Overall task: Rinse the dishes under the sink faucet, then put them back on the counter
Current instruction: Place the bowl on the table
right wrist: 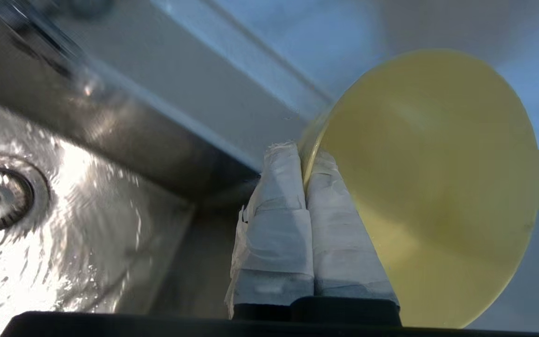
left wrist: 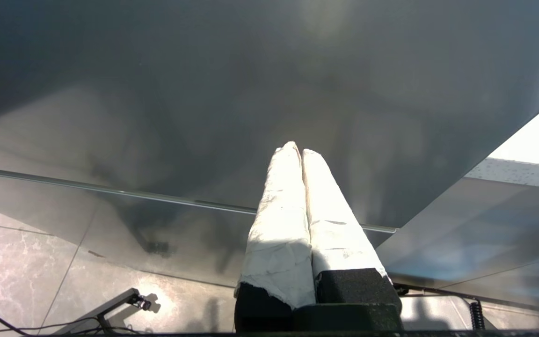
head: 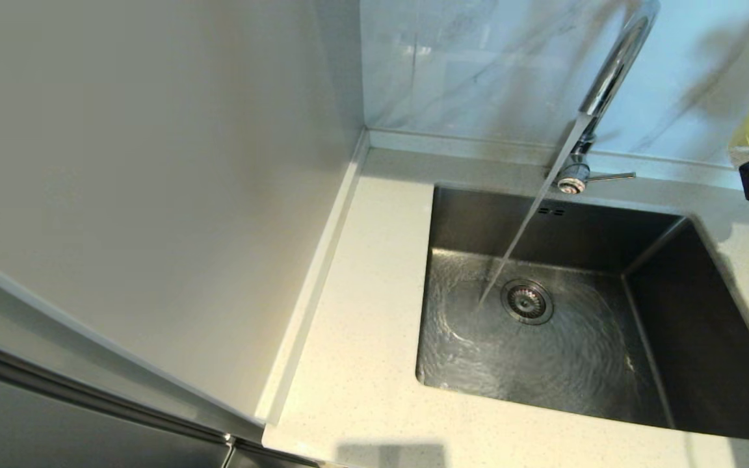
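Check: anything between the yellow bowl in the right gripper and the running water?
Nothing visible. The right gripper pinches the yellow bowl by its rim above the counter at the sink's back right; only open counter and basin lie between it and the water stream.

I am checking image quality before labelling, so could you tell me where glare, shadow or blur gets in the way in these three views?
Head view: running water ripples the sink floor; shadows cross the wall tiles. Left wrist view: left gripper fingers overexposed against a dark panel. Right wrist view: bright glare on the wet basin, blurred faucet, yellow bowl sharp in the right gripper.
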